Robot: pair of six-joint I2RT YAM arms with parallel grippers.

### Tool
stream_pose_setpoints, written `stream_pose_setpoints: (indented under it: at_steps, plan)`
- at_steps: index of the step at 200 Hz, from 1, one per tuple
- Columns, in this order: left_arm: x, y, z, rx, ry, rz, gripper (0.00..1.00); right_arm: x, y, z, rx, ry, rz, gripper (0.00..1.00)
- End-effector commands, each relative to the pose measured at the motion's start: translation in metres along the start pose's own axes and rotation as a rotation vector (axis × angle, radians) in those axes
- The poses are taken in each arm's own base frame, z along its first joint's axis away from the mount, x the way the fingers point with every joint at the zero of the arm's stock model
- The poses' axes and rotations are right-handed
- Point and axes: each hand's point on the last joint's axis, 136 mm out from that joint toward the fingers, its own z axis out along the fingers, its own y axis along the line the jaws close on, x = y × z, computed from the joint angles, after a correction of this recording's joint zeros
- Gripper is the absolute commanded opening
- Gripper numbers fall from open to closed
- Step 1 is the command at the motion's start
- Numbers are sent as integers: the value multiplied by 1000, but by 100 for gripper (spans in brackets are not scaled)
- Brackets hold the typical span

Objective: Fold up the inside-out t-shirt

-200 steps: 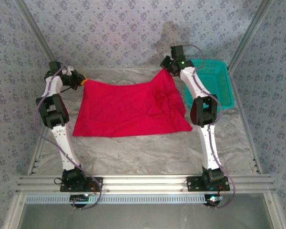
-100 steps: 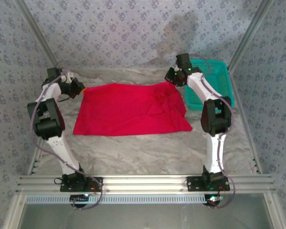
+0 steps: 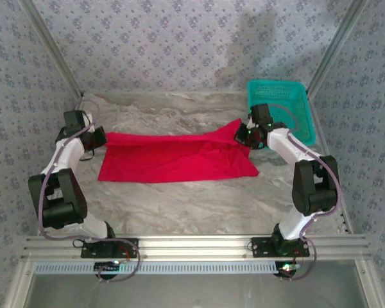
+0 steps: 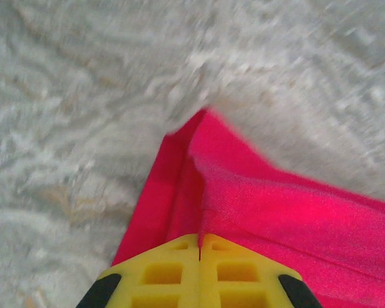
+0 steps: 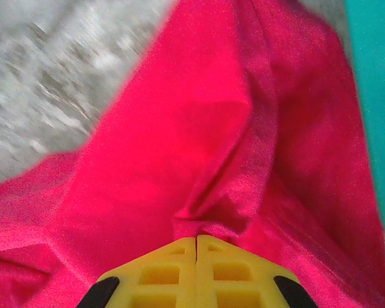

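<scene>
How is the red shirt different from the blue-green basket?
The t-shirt is soft red cloth, spread out; the basket is teal mesh with upright walls. The t-shirt is wider than the basket. The left gripper and right gripper pinch the t-shirt; the basket is unheld. Both sit on the table.

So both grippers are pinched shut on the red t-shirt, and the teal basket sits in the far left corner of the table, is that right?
Not quite. The basket sits in the far right corner, not the left, as the top view shows. The rest holds: the left gripper and the right gripper are each pinched shut on the t-shirt.
</scene>
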Motion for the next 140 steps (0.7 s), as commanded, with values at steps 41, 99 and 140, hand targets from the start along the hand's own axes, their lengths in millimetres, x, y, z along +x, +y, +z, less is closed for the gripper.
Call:
stream_pose_setpoints:
  at_steps: [41,99,140]
  plan:
    - [36,48,-9,-290,40,-11,8,28,-20,-10,51,0,31,0]
    - [-14,-33,-50,-336,-113,195,31,12,66,-72,19,-238,-121,63]
    - [6,-136,-2,125,-53,14,34,-19,112,-13,-32,-166,-94,65]
